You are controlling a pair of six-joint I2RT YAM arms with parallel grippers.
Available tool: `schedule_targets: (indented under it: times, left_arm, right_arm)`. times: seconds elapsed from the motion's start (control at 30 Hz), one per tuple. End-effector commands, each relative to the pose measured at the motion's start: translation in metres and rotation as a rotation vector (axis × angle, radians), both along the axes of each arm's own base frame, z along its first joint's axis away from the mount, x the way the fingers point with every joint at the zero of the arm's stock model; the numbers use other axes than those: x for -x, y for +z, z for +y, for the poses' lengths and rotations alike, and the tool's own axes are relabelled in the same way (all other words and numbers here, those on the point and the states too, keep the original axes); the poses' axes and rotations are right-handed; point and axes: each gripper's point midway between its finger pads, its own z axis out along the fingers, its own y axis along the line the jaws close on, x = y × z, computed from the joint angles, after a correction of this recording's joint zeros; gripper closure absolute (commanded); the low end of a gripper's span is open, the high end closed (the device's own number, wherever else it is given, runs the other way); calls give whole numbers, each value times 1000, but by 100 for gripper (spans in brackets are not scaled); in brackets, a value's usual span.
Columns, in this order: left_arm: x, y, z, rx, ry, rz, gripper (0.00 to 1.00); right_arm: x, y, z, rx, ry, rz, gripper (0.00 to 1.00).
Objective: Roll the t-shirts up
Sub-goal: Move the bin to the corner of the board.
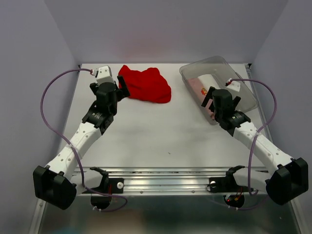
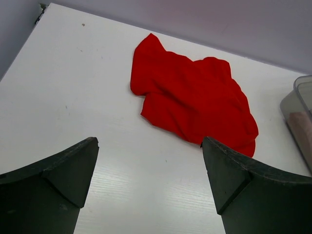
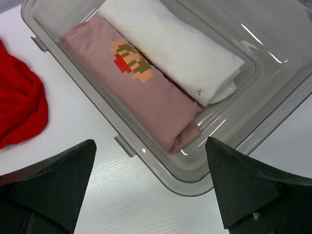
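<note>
A bright red t-shirt (image 1: 146,85) lies crumpled on the white table at the back, left of centre. My left gripper (image 1: 122,91) hovers just at its near-left edge, open and empty; in the left wrist view the red t-shirt (image 2: 195,105) spreads beyond the gripper (image 2: 148,142). A pale pink rolled t-shirt (image 3: 141,97) with a small pixel print and a white rolled t-shirt (image 3: 170,46) lie side by side in a clear bin (image 3: 161,169). My right gripper (image 3: 150,145) is open above the bin's near corner, holding nothing.
The clear bin (image 1: 218,62) stands at the back right, angled, close to the right wall. Grey walls enclose the table on three sides. The bin's edge (image 2: 304,105) shows at the right of the left wrist view.
</note>
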Motion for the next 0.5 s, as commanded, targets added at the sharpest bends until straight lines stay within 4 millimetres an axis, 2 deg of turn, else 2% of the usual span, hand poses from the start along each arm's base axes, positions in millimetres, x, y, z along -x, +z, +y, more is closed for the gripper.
schedule_targets:
  times: [0.0, 0.17, 0.23, 0.27, 0.3, 0.37, 0.4, 0.47]
  left_arm:
    - [-4, 15, -3, 32, -6, -40, 1]
    - [-5, 15, -6, 35, -26, -57, 1]
    - [-7, 15, -5, 47, -13, -57, 1]
    - [-10, 15, -8, 63, -23, -41, 1]
    - [-11, 6, -11, 60, -35, -8, 1]
    - [-16, 10, -11, 79, -36, 0, 1]
    - [-16, 2, -16, 73, -64, 38, 1]
    - [-16, 0, -19, 75, -82, 47, 1]
  right_arm:
    - [-2, 16, -1, -31, -12, -56, 0]
    - [-3, 14, 5, -26, 39, -40, 0]
    - [-4, 12, 16, -37, 99, -31, 0]
    - [-5, 13, 27, -44, 174, -26, 0]
    - [-5, 13, 36, -55, 227, -23, 0]
    - [-4, 17, 55, -59, 355, -27, 0]
    - [-2, 20, 72, -94, 447, -30, 0]
    - [-4, 20, 86, -116, 512, -12, 0]
